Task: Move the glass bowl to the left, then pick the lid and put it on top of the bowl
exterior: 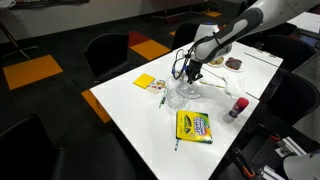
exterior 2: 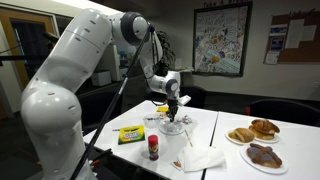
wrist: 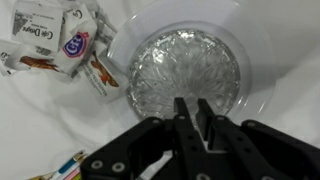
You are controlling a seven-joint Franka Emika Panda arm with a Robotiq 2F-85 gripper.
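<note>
Tabletop (wrist: 40, 140): glass bowl (wrist: 185, 70) beneath gripper (wrist: 195, 112)

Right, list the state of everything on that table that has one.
Glass bowl: upright on the table.
Pincer: shut, over the bowl's middle; grip on it unclear.
Crayon box: lying flat, face up, closed.
Red bottle: standing upright.

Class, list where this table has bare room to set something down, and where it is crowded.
Bare: the strip between yellow sticky-note pad and table edge. Crowded: around the glass bowl, toward the food plates.
</note>
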